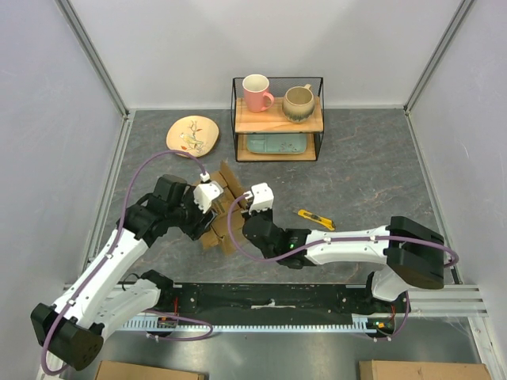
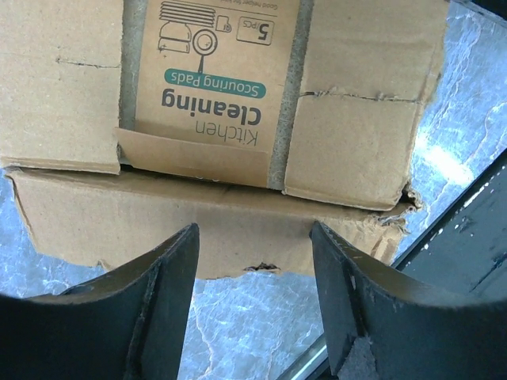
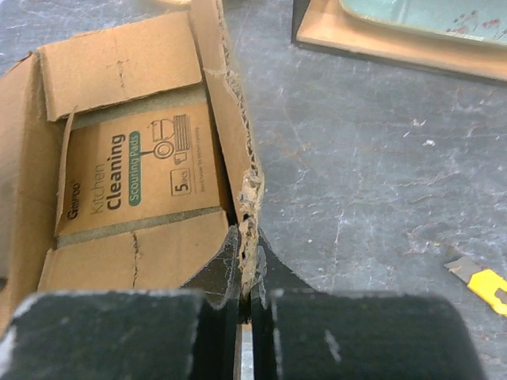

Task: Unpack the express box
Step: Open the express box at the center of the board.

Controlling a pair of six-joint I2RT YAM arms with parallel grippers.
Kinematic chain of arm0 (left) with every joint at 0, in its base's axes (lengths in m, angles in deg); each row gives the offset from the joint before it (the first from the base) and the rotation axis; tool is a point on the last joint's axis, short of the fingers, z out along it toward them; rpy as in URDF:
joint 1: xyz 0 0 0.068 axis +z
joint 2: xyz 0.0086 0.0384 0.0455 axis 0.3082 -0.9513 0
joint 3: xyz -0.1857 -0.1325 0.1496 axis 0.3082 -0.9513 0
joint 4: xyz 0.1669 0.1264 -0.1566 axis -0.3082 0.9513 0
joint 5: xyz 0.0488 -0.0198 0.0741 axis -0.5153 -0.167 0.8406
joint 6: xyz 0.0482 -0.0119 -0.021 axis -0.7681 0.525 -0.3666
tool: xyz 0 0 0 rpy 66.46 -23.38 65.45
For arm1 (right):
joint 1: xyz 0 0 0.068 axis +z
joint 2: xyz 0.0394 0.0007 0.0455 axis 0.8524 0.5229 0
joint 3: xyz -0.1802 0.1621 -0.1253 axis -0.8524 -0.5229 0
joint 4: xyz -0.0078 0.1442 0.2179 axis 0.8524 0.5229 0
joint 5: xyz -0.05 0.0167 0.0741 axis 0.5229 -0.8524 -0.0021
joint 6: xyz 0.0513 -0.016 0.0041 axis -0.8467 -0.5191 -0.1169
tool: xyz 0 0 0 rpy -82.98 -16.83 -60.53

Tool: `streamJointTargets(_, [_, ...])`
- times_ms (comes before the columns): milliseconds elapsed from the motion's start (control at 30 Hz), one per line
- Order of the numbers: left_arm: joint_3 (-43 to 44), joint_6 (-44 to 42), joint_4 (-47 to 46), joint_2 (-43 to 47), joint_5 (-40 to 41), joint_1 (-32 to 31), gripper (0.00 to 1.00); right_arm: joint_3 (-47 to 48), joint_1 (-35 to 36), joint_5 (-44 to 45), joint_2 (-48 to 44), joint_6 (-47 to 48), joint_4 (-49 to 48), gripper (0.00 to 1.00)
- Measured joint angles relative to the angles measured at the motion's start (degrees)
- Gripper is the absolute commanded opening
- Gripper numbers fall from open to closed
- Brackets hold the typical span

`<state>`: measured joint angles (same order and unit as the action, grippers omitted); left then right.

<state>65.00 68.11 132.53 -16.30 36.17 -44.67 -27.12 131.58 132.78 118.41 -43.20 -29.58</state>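
Express box open, scouring-pads packet inside

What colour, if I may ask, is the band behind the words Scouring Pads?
The band is teal, clearest in the left wrist view.

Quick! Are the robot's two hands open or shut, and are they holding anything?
Left gripper: open, holding nothing.
Right gripper: closed, pinching a flap of the express box.
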Motion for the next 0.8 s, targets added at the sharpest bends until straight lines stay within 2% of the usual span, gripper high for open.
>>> streamJointTargets(167, [-0.76,-0.35,-3.3,-2.82,-4.42,2.34,0.64,-3.8,-0.26,-2.75,-4.2,-3.37,0.57,0.0])
streamJointTargets(400, [4.96,-1.36,-3.3,-14.16,-14.45,7.13,0.64,-8.24,1.14,-3.69,-10.56,-6.71,4.07,0.0])
streamJointTargets(567, [9.57,-1.81,1.46,-20.35,-20.17,10.4,0.69,-8.26,2.84,-3.21,-11.65,-6.95,6.25,0.06])
streamJointTargets(800, [10.01,-1.75,3.82,-21.27,-25.35,11.26,0.79,-7.96,3.56,-3.45,-12.07,-7.13,8.13,0.07])
